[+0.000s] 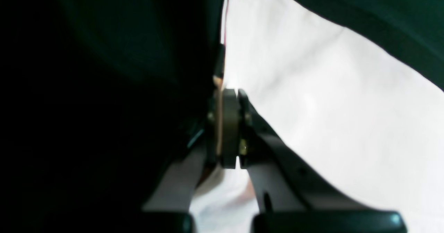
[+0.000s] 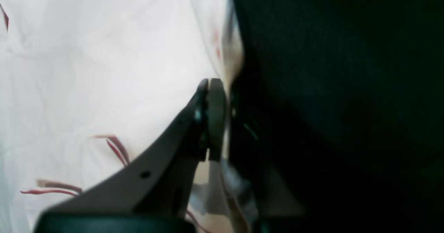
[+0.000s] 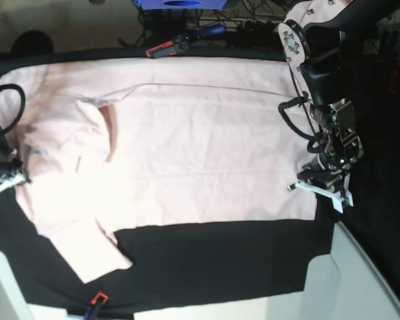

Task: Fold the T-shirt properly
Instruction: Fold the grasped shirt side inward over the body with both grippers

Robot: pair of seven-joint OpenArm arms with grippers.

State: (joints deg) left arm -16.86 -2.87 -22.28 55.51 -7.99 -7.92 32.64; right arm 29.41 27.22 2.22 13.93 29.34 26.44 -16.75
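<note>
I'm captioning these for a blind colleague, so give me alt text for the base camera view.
A pale pink T-shirt lies spread flat on a black table cloth, plain side up, one sleeve folded inward. The left tool sits at the shirt's right edge and the right tool at its left edge.

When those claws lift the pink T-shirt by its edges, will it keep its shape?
Probably not. The T-shirt lies creased and rumpled, so it likely sags between the left claw and the right claw. It looks thin and probably light.
</note>
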